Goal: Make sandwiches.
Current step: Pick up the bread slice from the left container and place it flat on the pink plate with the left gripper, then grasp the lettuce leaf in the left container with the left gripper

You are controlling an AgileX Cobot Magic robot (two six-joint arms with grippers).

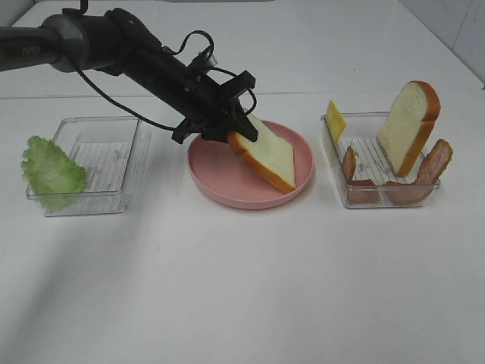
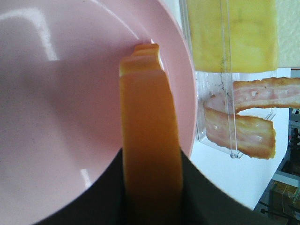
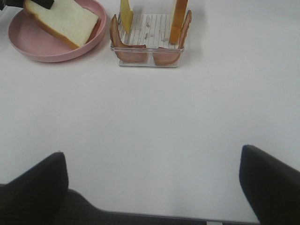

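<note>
Holding: my left gripper (image 1: pixel 236 129) is clamped on the slice (image 1: pixel 269 155) at one crust corner; in my wrist view the crust (image 2: pixel 150 140) runs straight out between my jaws.
Where: the slice is tilted, its far edge down on the plate (image 1: pixel 220 189) and the gripped end raised.
Other arm: my right gripper (image 3: pixel 152 157) stands wide apart with nothing in it, over bare table, well apart from the plate.
Feel: I judge the slice light and foam-soft. It keeps its shape from one corner, so it is stiff enough, but a hard pinch could dent it.
Hold: the crust edge, across the thickness.
Greens: the lettuce (image 1: pixel 51 171) looks thin and floppy; I would pinch the ruffle hanging over the left tray (image 1: pixel 98 125).
Fillings: bacon (image 1: pixel 436 161), cheese (image 1: pixel 334 120) and second slice (image 1: pixel 409 125) stand on edge in the right tray (image 1: pixel 379 201), top edges free to grab.
</note>
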